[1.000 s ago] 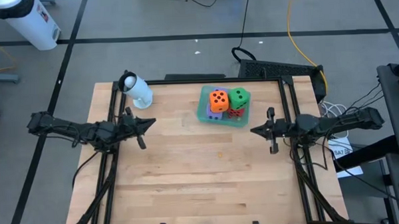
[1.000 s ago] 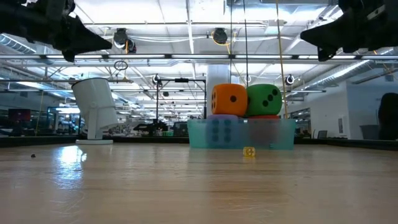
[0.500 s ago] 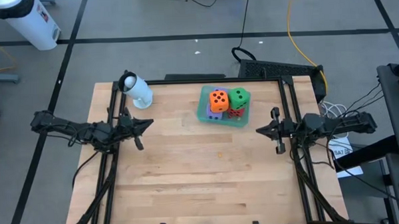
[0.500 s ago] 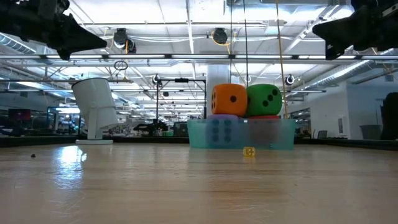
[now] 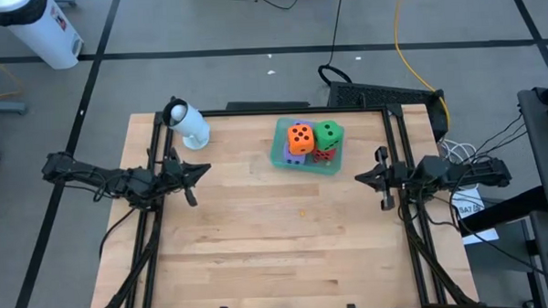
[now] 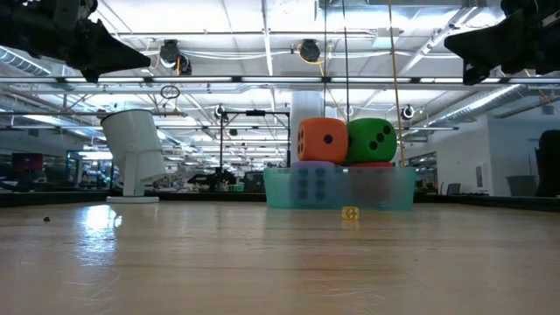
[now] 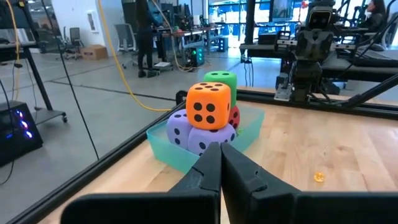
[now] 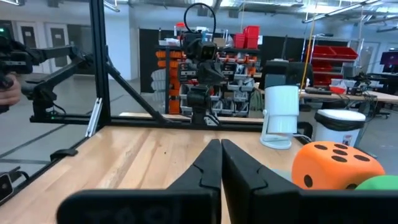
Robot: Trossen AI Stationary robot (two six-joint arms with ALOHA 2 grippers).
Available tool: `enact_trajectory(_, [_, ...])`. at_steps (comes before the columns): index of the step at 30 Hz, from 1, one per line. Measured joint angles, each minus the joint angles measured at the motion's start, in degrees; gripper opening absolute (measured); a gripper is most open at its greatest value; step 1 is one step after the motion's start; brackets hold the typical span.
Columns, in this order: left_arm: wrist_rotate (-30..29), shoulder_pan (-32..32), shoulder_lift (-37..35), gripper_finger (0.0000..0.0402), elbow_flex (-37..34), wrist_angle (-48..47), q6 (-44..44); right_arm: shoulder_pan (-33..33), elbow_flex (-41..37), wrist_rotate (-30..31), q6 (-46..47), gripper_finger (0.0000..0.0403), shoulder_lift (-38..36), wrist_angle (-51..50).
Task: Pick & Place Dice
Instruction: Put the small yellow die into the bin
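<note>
Five dice (image 5: 308,144) are sitting piled in a teal tray (image 5: 280,154) at the table's (image 5: 259,237) far middle, orange and green on top. Both claws are hovering clenched and empty: left gripper (image 5: 201,171) at the left edge, right gripper (image 5: 363,178) at the right.

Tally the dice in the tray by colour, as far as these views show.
Orange dice: 1
Green dice: 1
Red dice: 1, mostly hidden under the upper two
Purple-blue dice: 2
Total: 5, all in the teal tray
</note>
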Motion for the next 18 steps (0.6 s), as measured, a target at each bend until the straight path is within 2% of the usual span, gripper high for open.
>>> enact_trajectory(7, [0.0,0.0,0.0,0.0022,0.0,0.3,-1.1,0.0,0.0,0.0,-0.9,0.0000,-1.7,-3.9])
enact_trajectory(14, [-1.3,0.0,0.0,0.0006,0.0,1.5,0.0,0.0,-0.1,-0.3,-1.4,0.0000,-1.4,-8.9])
enact_trajectory(18, [-2.1,0.0,0.0,0.0008,0.0,2.2,0.0,0.0,-2.2,1.3,-1.8,0.0000,-0.5,-6.9])
